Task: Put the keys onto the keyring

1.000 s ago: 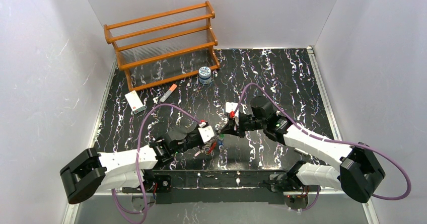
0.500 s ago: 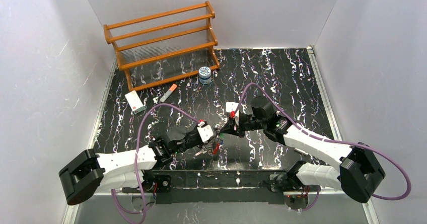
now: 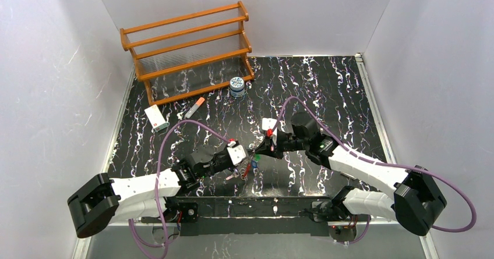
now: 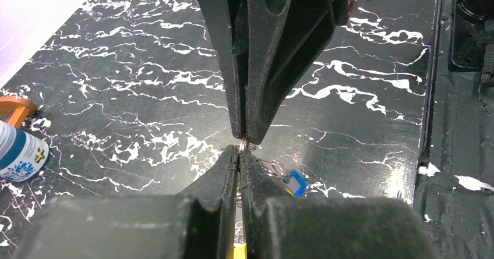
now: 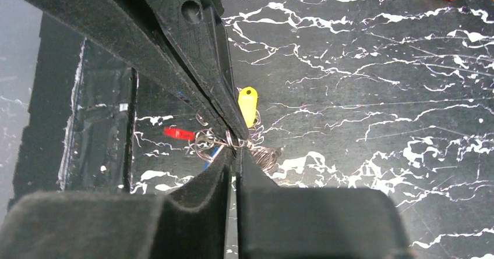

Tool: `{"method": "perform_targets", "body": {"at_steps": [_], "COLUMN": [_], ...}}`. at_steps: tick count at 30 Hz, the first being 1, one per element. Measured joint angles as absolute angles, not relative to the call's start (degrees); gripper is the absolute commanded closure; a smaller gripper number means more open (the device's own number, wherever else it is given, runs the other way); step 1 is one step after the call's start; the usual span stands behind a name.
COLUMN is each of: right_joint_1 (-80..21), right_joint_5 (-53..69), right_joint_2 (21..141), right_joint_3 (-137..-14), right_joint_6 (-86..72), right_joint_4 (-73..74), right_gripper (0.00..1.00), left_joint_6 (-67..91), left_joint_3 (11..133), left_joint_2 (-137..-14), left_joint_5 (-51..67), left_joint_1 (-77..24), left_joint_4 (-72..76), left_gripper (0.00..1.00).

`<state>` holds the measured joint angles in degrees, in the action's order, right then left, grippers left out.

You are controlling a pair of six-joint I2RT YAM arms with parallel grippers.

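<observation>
Keys (image 3: 250,167) bunched at the near middle of the counter (image 3: 326,96), between the tips of the two arms. Yellow key (image 5: 247,104), red key (image 5: 177,132) and blue key (image 4: 295,184) spread amid a tangle of thin wire loops just beside the pinch point; resting on the counter or lifted off it, cannot tell. Keyring (image 4: 247,147) visible only as a thin silver loop right where the tips meet. Left fingers (image 4: 221,174) pressed together, pinching that wire. Right fingers (image 5: 259,180) just slightly open around it, tip to tip with the left pair.

Farther back on the left, an orange-tipped marker (image 3: 195,107) and a small white box (image 3: 156,119) lying flat, well apart from the keys. Beyond them, a round blue-white jar (image 3: 236,87), lid on, contents hidden, just beside the right foot of the wooden rack (image 3: 186,43) at the far left.
</observation>
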<state>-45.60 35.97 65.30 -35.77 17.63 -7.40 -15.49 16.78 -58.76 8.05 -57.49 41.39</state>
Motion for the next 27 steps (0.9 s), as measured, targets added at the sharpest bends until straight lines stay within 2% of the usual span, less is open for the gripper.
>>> {"method": "perform_targets", "body": {"at_steps": [1, 3, 5, 7, 13, 18, 27], "right_joint_1": [-45.6, -45.8, -45.8, -45.8, -45.8, -45.8, -45.8], "right_joint_5": [35.7, 34.9, 34.4, 33.9, 33.6, 33.8, 35.7], "right_joint_2": [65.1, 64.4, 63.0, 61.3, 59.9, 62.4, 66.1], "right_joint_3": [-35.7, -35.6, -35.0, -33.8, -32.4, -32.4, -32.7], "right_joint_6": [17.3, 16.8, 16.7, 16.9, 18.3, 19.5, 20.0], "right_joint_4": [-7.4, -7.6, -8.3, -9.2, -10.7, -11.0, -11.8], "right_gripper": [0.67, 0.51, 0.4, 0.36, 0.37, 0.48, 0.63], "left_joint_6": [-15.6, -16.0, -16.4, -16.7, -17.3, -17.5, -17.6], "left_joint_3": [16.7, 16.7, 16.6, 16.6, 16.6, 16.6, 16.6], "left_joint_2": [-58.7, -58.4, -58.3, -58.3, -58.3, -58.3, -58.3], "left_joint_5": [8.1, 8.2, 8.3, 8.4, 8.8, 9.2, 9.8], "left_joint_1": [-57.5, -57.5, -57.5, -57.5, -57.5, -57.5, -57.5], "left_joint_4": [41.6, 41.6, 41.6, 41.5, 41.0, 40.6, 40.5], "left_gripper": [1.0, 1.0, 1.0, 1.0, 1.0, 1.0, 1.0]}}
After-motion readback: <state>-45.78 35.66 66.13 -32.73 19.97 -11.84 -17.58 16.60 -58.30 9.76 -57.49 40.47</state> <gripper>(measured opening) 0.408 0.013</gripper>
